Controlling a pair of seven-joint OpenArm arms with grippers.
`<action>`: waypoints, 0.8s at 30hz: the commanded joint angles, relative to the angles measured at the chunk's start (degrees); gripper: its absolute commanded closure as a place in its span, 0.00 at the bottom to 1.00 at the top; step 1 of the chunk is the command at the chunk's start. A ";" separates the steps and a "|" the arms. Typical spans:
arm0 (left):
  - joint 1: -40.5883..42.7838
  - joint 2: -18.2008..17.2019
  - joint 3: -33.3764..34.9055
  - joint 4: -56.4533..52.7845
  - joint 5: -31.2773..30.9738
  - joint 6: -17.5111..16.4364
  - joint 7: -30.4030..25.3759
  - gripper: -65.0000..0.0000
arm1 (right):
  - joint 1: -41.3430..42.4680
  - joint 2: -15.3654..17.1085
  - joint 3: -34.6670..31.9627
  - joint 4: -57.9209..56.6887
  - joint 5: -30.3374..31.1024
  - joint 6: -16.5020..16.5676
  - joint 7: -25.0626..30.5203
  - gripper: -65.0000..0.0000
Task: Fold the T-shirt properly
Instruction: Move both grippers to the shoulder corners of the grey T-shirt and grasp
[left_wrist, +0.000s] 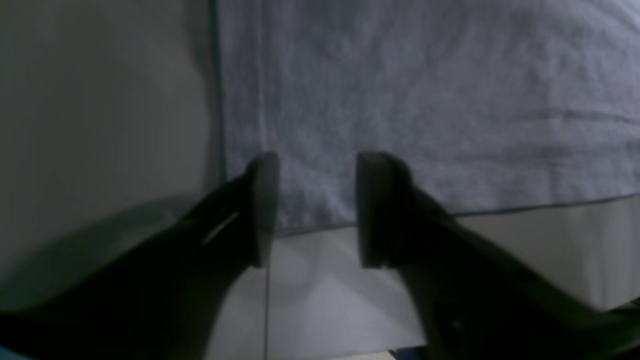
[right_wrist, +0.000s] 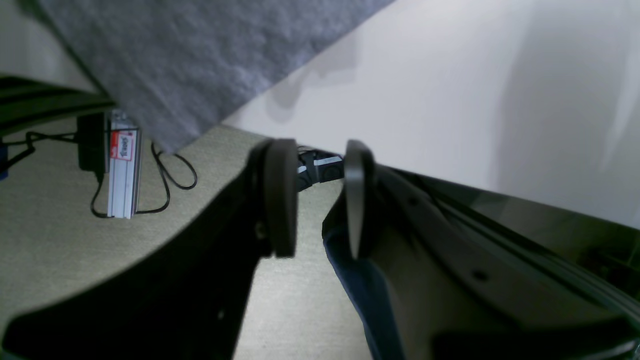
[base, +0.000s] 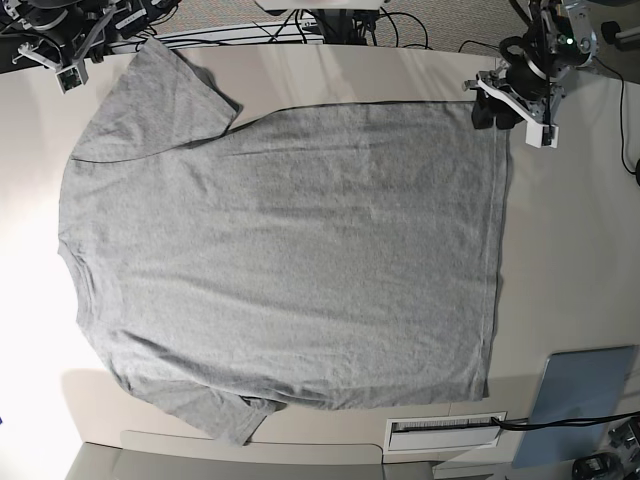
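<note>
Left wrist view: the left gripper (left_wrist: 312, 210) appears as two dark fingers (left_wrist: 265, 207), standing apart with a clear gap between them and nothing clamped. Behind the gap lies the T-shirt (left_wrist: 425, 110), heather-grey, its straight side edge running across the frame and one corner just to the left of the fingers. Pale worktop (left_wrist: 100, 125) shows to the left of the cloth and below the side edge.

Right wrist view: the right gripper (right_wrist: 320, 200) shows two rounded dark fingers (right_wrist: 281, 197), set apart by a narrower gap, with nothing between them. A grey edge of the T-shirt (right_wrist: 190, 60) hangs over the worktop (right_wrist: 475, 100) edge at upper left. Beyond the edge lies carpeted floor (right_wrist: 50, 225), with a white box (right_wrist: 122, 170) carrying a red label and black cables (right_wrist: 170, 175) beside it.

Base view: the T-shirt (base: 290, 260) lies flat and unfolded on the worktop (base: 570, 250), plain side up, collar at the left and hem at the right, one sleeve at far left and the other at near left. The left gripper (base: 497, 108) sits at the far right corner of the hem. The right gripper (base: 68, 72) is at the far left corner of the frame, just beside the far sleeve; its fingers cannot be judged here. A blue-grey panel (base: 582, 395) lies at near right, well apart from the cloth.
</note>
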 joint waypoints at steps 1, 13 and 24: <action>0.20 -0.50 -0.28 0.57 0.37 -0.20 -0.87 0.50 | -0.63 0.52 0.52 0.79 0.07 -0.07 0.39 0.73; -0.26 -0.15 -0.28 -1.75 2.12 1.51 -3.39 0.43 | 2.10 0.55 0.52 0.79 0.09 -0.09 0.61 0.71; -0.22 -0.20 -0.28 -4.09 -5.35 0.02 0.26 0.47 | 3.32 0.85 0.55 0.79 -0.13 -0.09 0.39 0.71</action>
